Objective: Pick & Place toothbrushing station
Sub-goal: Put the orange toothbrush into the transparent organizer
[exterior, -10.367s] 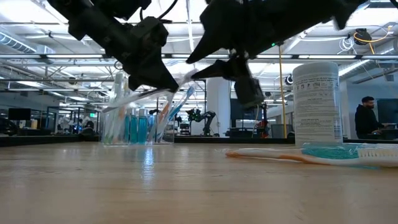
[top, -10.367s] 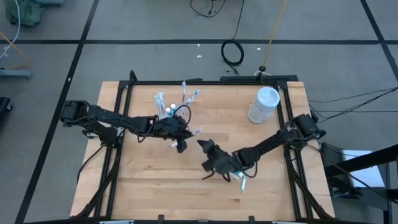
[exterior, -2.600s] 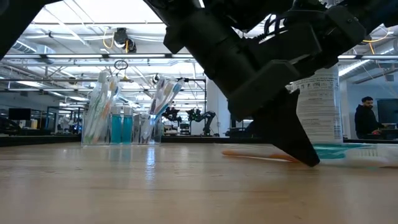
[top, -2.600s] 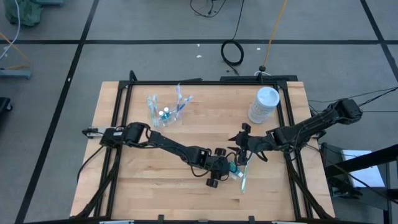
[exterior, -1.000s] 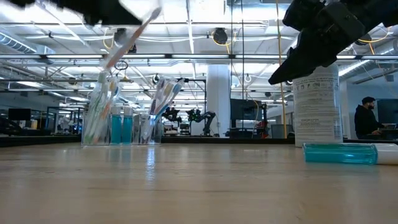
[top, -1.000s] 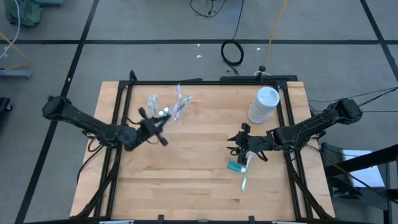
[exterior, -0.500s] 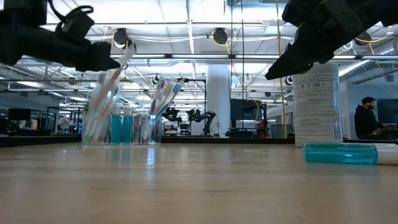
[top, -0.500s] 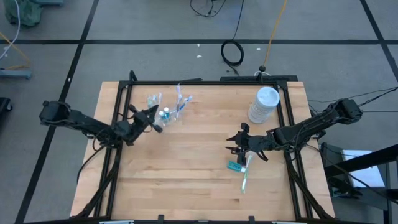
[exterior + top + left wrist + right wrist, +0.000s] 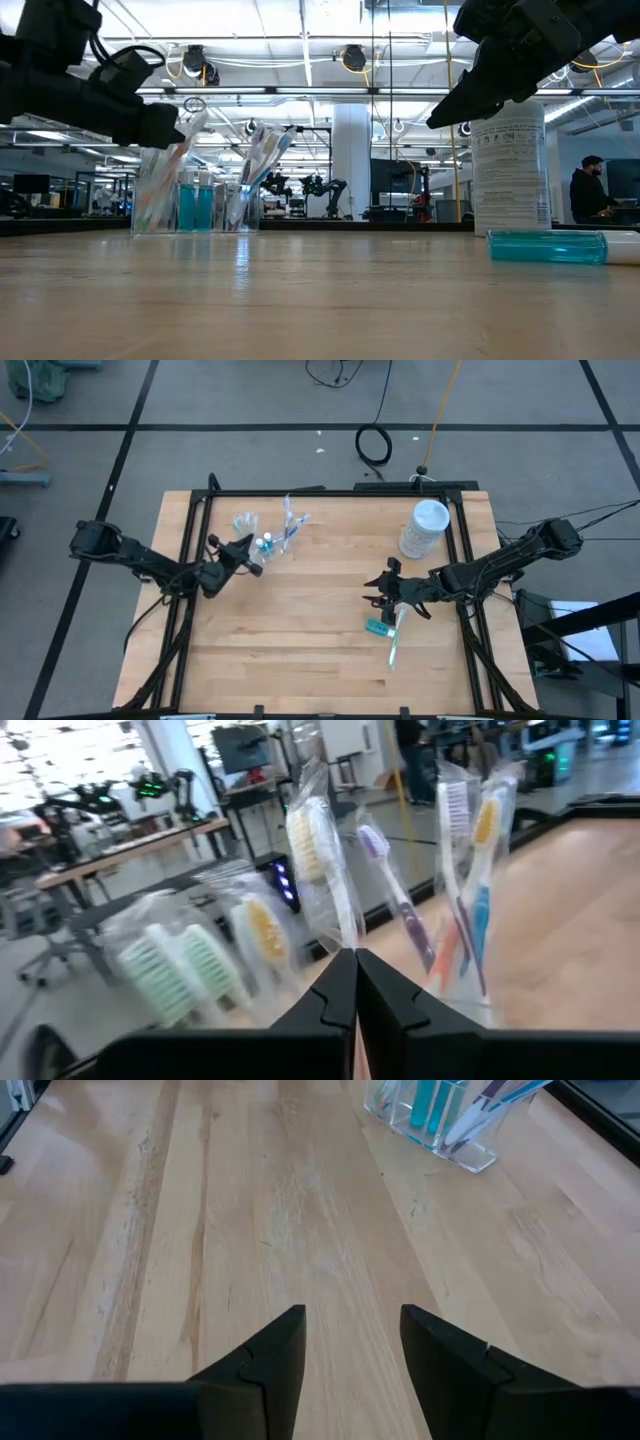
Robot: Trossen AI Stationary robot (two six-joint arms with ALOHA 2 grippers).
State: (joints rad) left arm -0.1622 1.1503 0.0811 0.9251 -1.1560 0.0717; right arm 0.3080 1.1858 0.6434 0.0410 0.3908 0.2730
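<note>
A clear plastic cup (image 9: 264,540) stands at the table's far left, holding several wrapped toothbrushes and teal tubes (image 9: 197,207). My left gripper (image 9: 243,552) is just left of the cup, above its rim, shut on a wrapped toothbrush (image 9: 312,845) with pale yellow bristles. My right gripper (image 9: 384,588) hovers open and empty at the table's right-centre. Just near of it, a teal tube with a white cap (image 9: 377,627) and a loose toothbrush (image 9: 393,647) lie flat on the wood. My left gripper pinches the wrapped toothbrush's handle (image 9: 345,948) between its two shut fingers. The fingers come about level from the table's left and lie across the handle. The brush is tilted, head up past the fingers, and its lower end (image 9: 150,200) slants down at the cup.
A tall white lidded container (image 9: 424,528) stands at the far right, behind the right gripper. The cup also shows far off in the right wrist view (image 9: 432,1115). Black frame rails (image 9: 190,610) run along the table's edges. Bare wood lies across the middle and near side.
My left gripper, still shut on the toothbrush, has gone toward the table's far edge to the cup and then down. The brush has sunk from high above the cup until its lower end is at the cup's level.
</note>
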